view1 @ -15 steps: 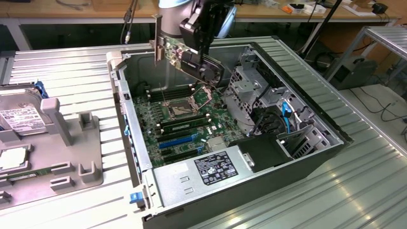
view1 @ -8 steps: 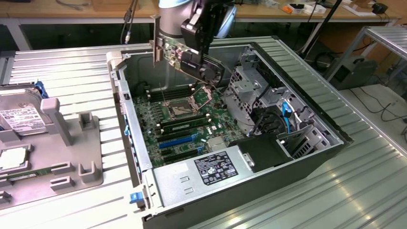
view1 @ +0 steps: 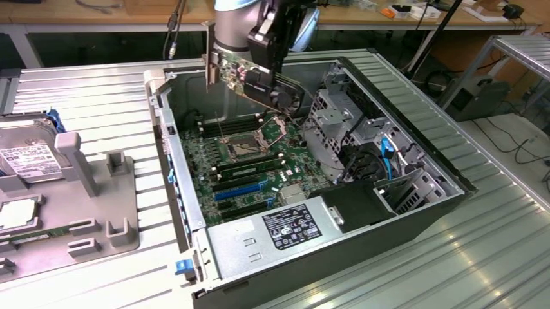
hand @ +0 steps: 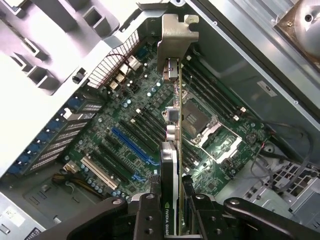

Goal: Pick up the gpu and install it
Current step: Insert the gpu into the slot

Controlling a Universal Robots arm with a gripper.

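A thin rectangular gpu (view1: 230,69) with a green circuit board, a black face and a long pale metal bracket (view1: 208,55) is held in the air by the black two-fingered gripper (view1: 262,80) of the grey robot arm. The gripper's jaws are closed on the card, one finger (hand: 150,212) being pressed against each flat face. In the wrist view the gpu (hand: 170,150) is seen edge-on, with its bracket (hand: 176,40) at the end away from the gripper (hand: 172,205).

The card is suspended above an open dark metal computer case (view1: 413,109), over the end of the case opposite the pale grey power supply with a black label (view1: 292,228). It is kept clear of the green motherboard (view1: 249,161) below and is not seated in any slot. A silver processor socket (hand: 205,127) and a long blue expansion slot (hand: 131,145) are seen on the board beneath the card.

The case is laid on its side on a ribbed metal table (view1: 94,96). Towards the table's edge at the exterior view's left, a grey moulded tray (view1: 94,193) is placed, and a silver hard drive with a white label (view1: 26,158) is lying on it, well apart from the case
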